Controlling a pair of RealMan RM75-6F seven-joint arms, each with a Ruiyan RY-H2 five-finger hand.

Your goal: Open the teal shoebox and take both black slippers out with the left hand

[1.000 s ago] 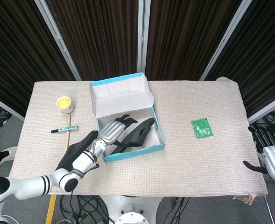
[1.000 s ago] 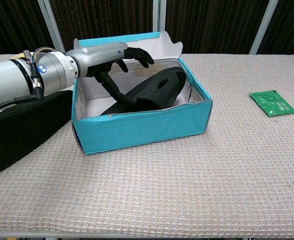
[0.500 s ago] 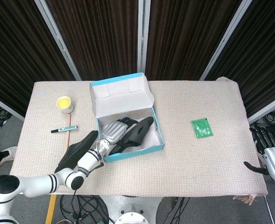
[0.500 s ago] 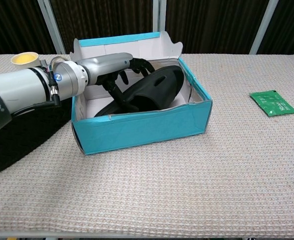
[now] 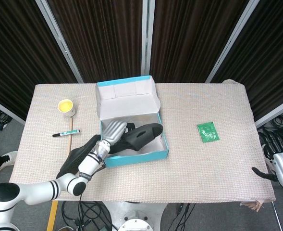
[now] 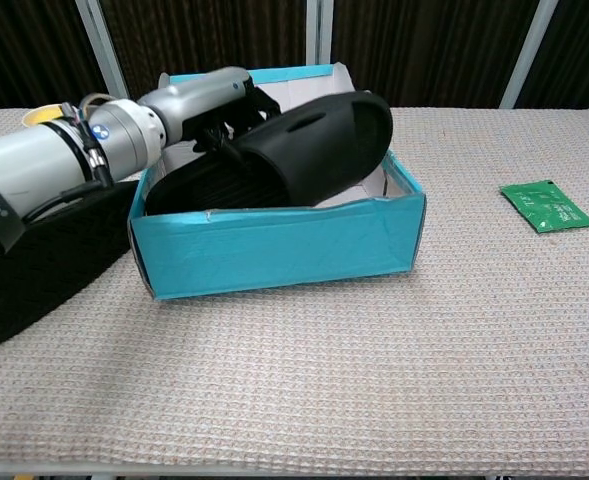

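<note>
Upright lid flap (image 5: 127,91) behind shoebox (image 5: 139,156)

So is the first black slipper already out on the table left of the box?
Yes, one slipper lies on the table beside the shoebox.

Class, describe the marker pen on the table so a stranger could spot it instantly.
Start at the open teal shoebox mid-table and look to its left. Below the yellow cup lies the marker pen, a thin white-and-green stick with a black end, crossing a pale wooden stick.

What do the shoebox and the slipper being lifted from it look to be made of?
Shoebox: likely cardboard, teal outside, plain white inside, with thin folded walls and flaps. Slipper: probably moulded foam or rubber, matte black, thick and smooth with a vent hole; it holds its shape in the left hand.
</note>
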